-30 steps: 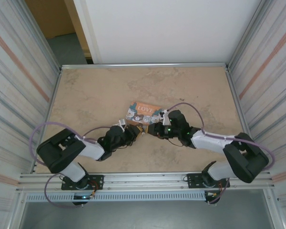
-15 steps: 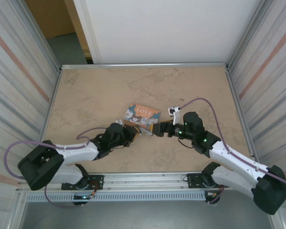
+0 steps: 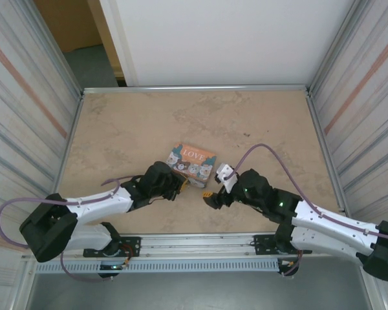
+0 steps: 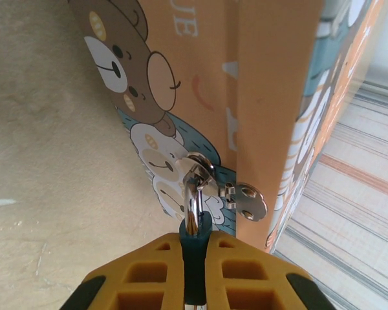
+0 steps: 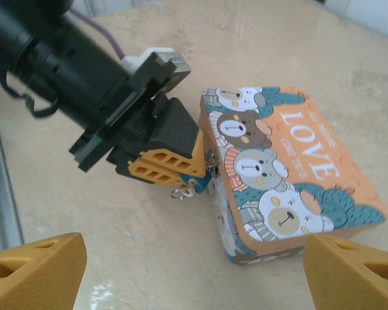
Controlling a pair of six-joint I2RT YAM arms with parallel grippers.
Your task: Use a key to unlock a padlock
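At orange box (image 4: 271,97), padlock (image 4: 194,258) in left gripper (image 4: 194,237)

Left gripper (image 5: 195,172) clamps padlock (image 5: 199,185) at orange box (image 5: 297,174); key (image 5: 180,192) seemingly dangling.

- We see bright, even, diffuse light on the table (image 3: 136,123) from above; shadows under the arms (image 3: 103,205) are faint and soft.
- Close up, the left gripper (image 4: 194,255) looks slightly soft, the orange box (image 4: 271,97) sharper.
- The right gripper (image 5: 194,271) is blurred at both bottom corners; we note a pale sheen on the table.
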